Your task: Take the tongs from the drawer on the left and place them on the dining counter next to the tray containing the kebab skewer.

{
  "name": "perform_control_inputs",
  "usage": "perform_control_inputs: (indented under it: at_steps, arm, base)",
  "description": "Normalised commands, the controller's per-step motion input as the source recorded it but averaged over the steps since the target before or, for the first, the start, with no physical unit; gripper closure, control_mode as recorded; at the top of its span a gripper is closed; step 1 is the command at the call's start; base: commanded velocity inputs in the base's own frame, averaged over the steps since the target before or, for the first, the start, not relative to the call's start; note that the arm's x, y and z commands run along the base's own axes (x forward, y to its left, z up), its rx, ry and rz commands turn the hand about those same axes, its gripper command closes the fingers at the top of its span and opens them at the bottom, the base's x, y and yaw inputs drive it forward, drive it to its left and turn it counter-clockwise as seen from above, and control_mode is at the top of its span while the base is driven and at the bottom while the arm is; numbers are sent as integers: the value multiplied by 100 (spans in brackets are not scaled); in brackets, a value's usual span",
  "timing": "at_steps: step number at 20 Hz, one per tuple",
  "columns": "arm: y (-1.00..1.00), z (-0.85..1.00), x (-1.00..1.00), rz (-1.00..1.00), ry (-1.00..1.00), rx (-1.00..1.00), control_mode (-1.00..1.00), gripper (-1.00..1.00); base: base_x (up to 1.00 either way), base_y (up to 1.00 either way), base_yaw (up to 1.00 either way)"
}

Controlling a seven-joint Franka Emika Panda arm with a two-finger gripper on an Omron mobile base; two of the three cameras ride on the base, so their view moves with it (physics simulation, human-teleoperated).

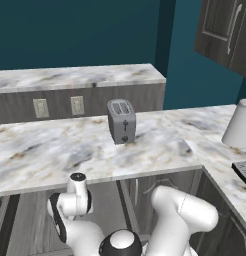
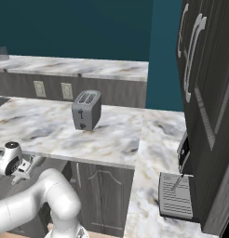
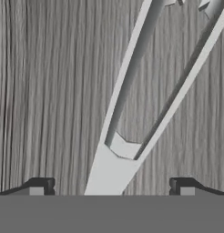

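While its jaws are standing wide apart, the gripper (image 3: pixel 112 186) is hovering close over the tongs (image 3: pixel 132 123), holding nothing. One dark fingertip (image 3: pixel 41 185) is sitting to either side of the joined end of the tongs, with the two light-grey arms spreading away toward the top of the hand view. Under them the grey wood-grain floor of the drawer (image 3: pixel 45 91) is lying flat. Farther out, in the base views, the arm is reaching down below the marble counter (image 1: pixel 70 150), where a grey toaster (image 1: pixel 121 121) is standing upright, and a white paper roll (image 1: pixel 240 125) is standing to its right.
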Motion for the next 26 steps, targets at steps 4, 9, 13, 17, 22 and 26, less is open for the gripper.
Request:
perform_control_inputs:
  at_steps: [4, 9, 13, 17, 22, 26]
  arm:
    - [8, -16, 20, 0, 0, 0, -100, -100]
    - [6, -21, 9, 0, 0, 0, -100, -100]
    - [5, -21, 0, 0, 0, 0, -100, -100]
    - [0, -3, 0, 0, 0, 0, -100, -100]
    - [0, 0, 0, 0, 0, 0, -100, 100]
    - [0, 0, 0, 0, 0, 0, -100, 100]
  base:
    - [0, 0, 0]
    - [0, 0, 0]
    - [0, 0, 0]
    - [0, 0, 0]
    - [0, 0, 0]
    - [0, 0, 0]
